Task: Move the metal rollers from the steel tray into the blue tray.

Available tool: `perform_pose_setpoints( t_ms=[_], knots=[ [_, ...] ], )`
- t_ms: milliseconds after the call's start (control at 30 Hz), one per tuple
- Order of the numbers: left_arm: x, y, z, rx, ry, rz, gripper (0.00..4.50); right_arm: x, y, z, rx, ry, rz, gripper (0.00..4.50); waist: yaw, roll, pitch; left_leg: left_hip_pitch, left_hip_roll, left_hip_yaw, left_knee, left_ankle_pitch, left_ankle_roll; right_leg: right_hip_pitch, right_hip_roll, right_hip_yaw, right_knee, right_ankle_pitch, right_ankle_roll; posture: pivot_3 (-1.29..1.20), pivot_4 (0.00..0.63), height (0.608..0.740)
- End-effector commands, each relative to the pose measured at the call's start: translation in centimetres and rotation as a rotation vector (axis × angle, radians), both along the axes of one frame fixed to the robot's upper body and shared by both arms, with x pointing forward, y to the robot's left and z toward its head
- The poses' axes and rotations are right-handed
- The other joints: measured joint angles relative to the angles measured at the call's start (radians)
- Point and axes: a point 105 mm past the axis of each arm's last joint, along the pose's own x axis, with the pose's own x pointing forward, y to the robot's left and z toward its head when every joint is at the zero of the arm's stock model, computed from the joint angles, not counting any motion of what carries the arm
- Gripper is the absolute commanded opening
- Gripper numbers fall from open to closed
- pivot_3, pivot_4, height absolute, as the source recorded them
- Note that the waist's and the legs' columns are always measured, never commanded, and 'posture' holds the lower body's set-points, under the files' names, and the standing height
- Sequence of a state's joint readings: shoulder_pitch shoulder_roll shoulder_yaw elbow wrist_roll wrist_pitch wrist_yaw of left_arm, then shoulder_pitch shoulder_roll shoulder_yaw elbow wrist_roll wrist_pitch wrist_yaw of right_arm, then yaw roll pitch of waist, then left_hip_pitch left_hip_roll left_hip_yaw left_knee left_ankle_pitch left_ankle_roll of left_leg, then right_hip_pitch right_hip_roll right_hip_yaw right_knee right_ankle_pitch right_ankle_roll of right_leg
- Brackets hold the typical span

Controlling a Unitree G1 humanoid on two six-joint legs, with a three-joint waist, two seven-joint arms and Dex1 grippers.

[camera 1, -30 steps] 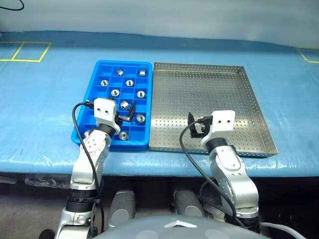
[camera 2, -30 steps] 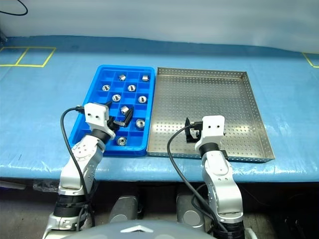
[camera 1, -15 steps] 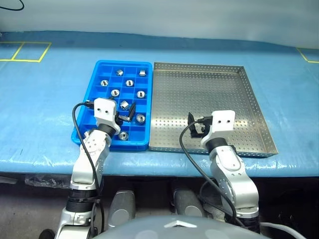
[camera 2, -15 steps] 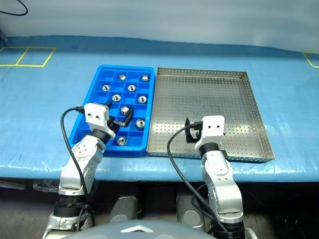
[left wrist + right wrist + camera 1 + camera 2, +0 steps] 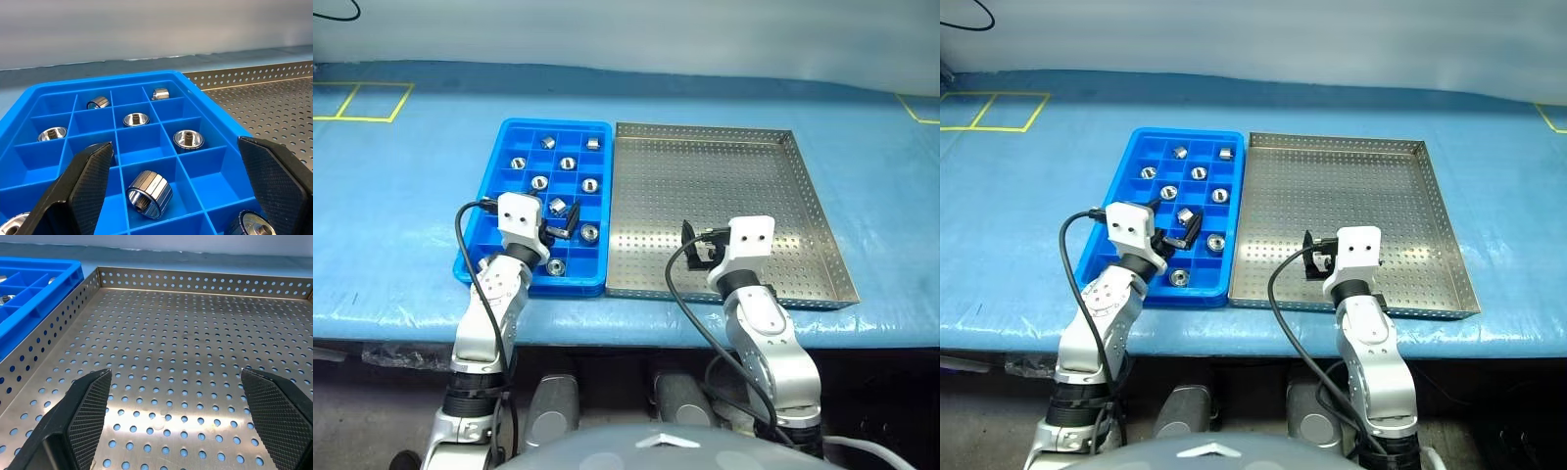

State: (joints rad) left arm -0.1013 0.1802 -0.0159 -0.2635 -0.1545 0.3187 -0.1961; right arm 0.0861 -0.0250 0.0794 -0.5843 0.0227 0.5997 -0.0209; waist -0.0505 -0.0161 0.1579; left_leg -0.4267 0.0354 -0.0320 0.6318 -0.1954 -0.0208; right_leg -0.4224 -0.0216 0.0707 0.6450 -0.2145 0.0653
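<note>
Two arms of silver-grey metal, jointed in rounded segments; each ends in a white boxy wrist block with two small dark dots on its face; a black cable loops from each block down along the forearm; black ribbed collars ring the lower arm sections; the left pincer (image 5: 560,227) and right pincer (image 5: 695,251) carry black fingers (image 5: 90,178), broad and wedge-shaped, their inner pads (image 5: 90,401) textured with a fine cross-hatched grid
</note>
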Motion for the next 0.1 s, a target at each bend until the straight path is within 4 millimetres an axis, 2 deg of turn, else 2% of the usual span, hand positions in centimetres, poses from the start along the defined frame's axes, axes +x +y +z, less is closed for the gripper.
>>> perform_pose_setpoints(
  t_ms=[33, 100],
  knots=[
    [0.20, -0.27, 1.42, 0.004, -0.058, -0.002, 4.50, 0.22, 0.12, 1.08, 0.004, -0.048, 0.003, 4.44, 0.000, 0.000, 0.000, 0.000, 0.000, 0.000, 0.000, 0.000, 0.000, 0.000, 0.000, 0.000, 0.000, 0.000, 0.000, -0.02, 0.150, 0.740],
    [0.22, -0.27, 1.45, 0.005, -0.059, -0.003, 4.50, 0.25, 0.17, 1.10, 0.004, -0.049, 0.005, 4.44, 0.000, 0.000, 0.000, 0.000, 0.000, 0.000, 0.000, 0.000, 0.000, 0.000, 0.000, 0.000, 0.000, 0.000, 0.000, -0.03, 0.150, 0.740]
  ],
)
